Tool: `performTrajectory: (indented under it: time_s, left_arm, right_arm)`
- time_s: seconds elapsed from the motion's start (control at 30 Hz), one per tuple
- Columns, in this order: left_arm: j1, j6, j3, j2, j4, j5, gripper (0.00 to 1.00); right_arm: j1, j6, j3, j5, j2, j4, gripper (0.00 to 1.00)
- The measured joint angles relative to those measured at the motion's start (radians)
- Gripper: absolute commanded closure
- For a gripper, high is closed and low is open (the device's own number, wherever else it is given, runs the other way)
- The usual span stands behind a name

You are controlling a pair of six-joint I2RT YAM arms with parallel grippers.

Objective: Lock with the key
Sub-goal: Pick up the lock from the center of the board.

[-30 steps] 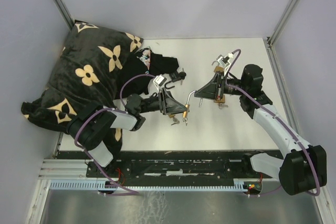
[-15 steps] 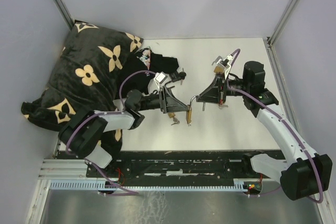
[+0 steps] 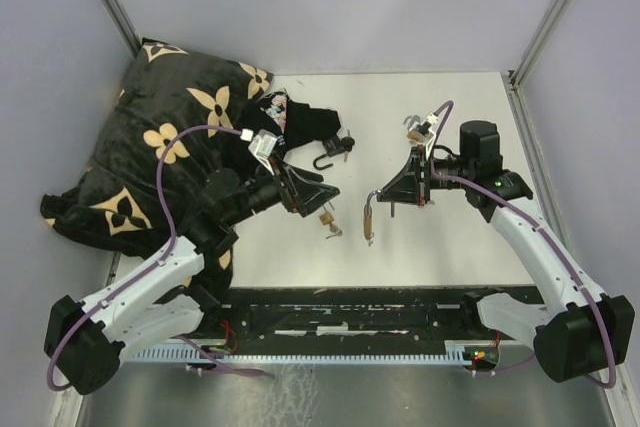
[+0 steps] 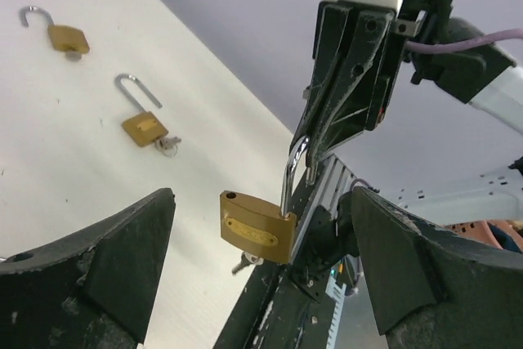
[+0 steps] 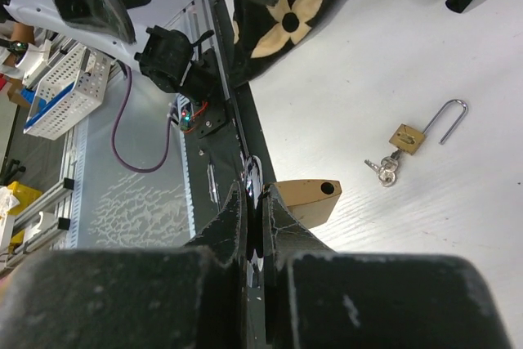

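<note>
A brass padlock (image 4: 257, 228) hangs in the air by its steel shackle (image 4: 288, 176), with my right gripper (image 3: 381, 194) shut on that shackle. The shackle's free end is out of the body and its hole shows empty. A key (image 4: 243, 264) sticks out from under the body. In the right wrist view the jaws of the right gripper (image 5: 255, 194) pinch the shackle, and the padlock (image 5: 306, 199) shows just beyond them. My left gripper (image 3: 316, 197) stands open to the left of the padlock (image 3: 368, 219), clear of it. Seen from its own wrist, the left gripper (image 4: 261, 202) holds nothing.
Another open padlock (image 3: 327, 219) with keys (image 3: 333, 233) lies on the white table (image 3: 460, 237) under the left gripper. Three open padlocks (image 4: 145, 127) (image 4: 68, 37) show in the left wrist view. A black flowered pillow (image 3: 170, 137) fills the far left corner.
The left gripper has opened, let go of the padlock and drawn back to the left. The right gripper has kept the shackle, and the padlock now hangs from it alone.
</note>
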Motion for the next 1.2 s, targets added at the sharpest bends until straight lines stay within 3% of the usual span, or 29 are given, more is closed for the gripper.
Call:
performTrajectory:
  time_s: [0.1, 0.27, 0.37, 0.57, 0.77, 0.9, 0.97, 1.0, 1.2]
  left_arm:
    - [-0.08, 0.039, 0.043, 0.032, -0.093, -0.053, 0.31]
    - [-0.208, 0.092, 0.14, 0.163, -0.205, -0.091, 0.33]
    - [-0.26, 0.116, 0.213, 0.251, -0.257, -0.104, 0.42]
    - [-0.293, 0.122, 0.291, 0.341, -0.306, -0.119, 0.65]
    - [-0.298, 0.122, 0.303, 0.362, -0.342, -0.13, 0.69]
    - [-0.299, 0.121, 0.305, 0.362, -0.351, -0.13, 0.83]
    - [-0.301, 0.121, 0.306, 0.362, -0.351, -0.129, 0.94]
    - [-0.303, 0.124, 0.307, 0.362, -0.351, -0.127, 0.96]
    - [-0.304, 0.137, 0.292, 0.348, -0.363, -0.13, 0.97]
  right_arm:
    - [0.0, -0.014, 0.0, 0.003, 0.0, -0.014, 0.98]
    - [0.001, -0.03, 0.0, 0.003, 0.0, -0.021, 0.98]
    - [0.001, -0.035, 0.0, 0.003, 0.0, -0.022, 0.98]
    - [0.003, -0.046, 0.0, 0.003, 0.0, -0.022, 0.98]
    - [0.014, -0.053, 0.0, 0.003, 0.0, -0.023, 0.98]
    - [0.031, -0.073, 0.0, 0.005, 0.0, -0.036, 0.98]
    - [0.036, -0.082, 0.0, 0.008, 0.0, -0.037, 0.93]
    - [0.036, -0.084, 0.0, 0.012, 0.0, -0.037, 0.85]
    - [0.039, -0.074, 0.004, -0.007, 0.002, -0.044, 0.41]
